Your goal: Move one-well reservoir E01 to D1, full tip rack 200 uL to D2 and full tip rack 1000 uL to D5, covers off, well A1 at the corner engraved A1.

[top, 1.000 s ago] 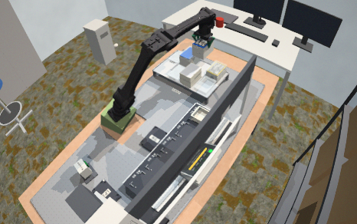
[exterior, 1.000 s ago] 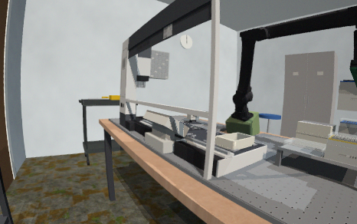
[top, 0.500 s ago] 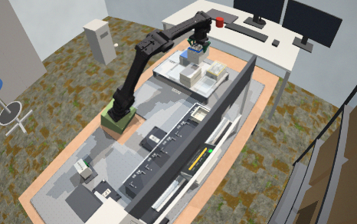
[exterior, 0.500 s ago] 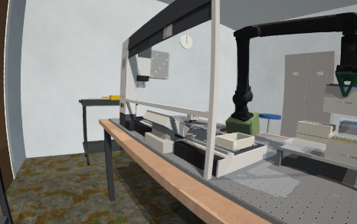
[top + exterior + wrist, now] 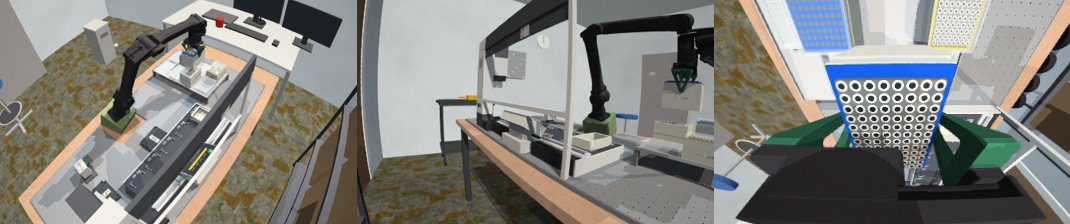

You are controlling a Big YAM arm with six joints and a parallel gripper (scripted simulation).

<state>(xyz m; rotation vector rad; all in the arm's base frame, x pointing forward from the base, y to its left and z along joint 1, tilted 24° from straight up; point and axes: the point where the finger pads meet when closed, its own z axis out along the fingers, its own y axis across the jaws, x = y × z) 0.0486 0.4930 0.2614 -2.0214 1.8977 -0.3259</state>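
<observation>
The pincer [image 5: 889,137] is hanging in the air above the shelf [image 5: 167,65], its green fingers clamped on the two long sides of a blue box of tips [image 5: 890,107] whose pale rings are showing with no cover over them. Below the pincer, another blue box [image 5: 819,22] is sitting on the shelf to one side and a yellow box [image 5: 956,21] to the other. A pale open tub [image 5: 592,140] is resting well away from the pincer, inside the machine's deck.
</observation>
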